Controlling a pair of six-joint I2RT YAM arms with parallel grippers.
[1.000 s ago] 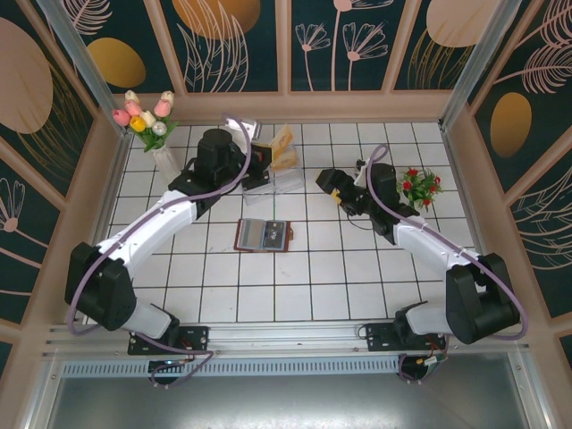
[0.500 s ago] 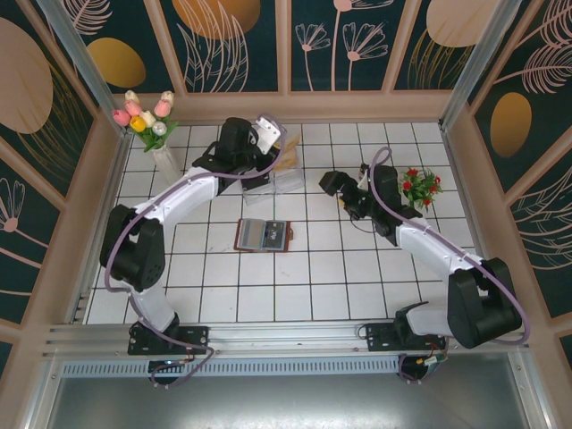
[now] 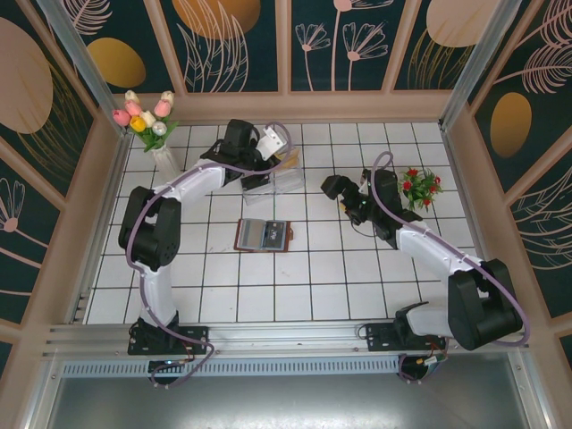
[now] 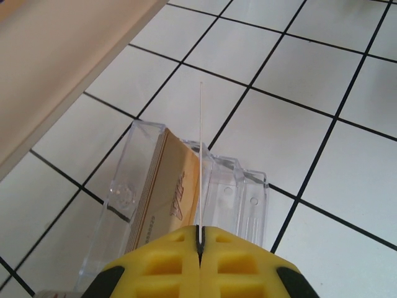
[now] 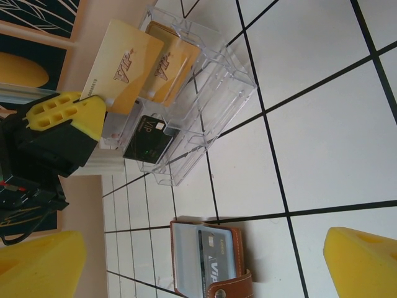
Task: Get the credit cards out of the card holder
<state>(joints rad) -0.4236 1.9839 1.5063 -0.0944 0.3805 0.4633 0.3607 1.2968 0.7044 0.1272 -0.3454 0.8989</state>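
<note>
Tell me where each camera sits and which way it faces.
Top external: above and behind the arm bases, looking down on the white tiled table; left arm and right arm show, the open brown leather-look card holder between them.
Left wrist: on the left arm, looking past the yellow left fingers, shut on a gold credit card edge-on, down at the clear plastic two-compartment tray.
Right wrist: on the right arm, facing that tray between the open yellow right fingers.
Both wrist views share tray and card.
</note>
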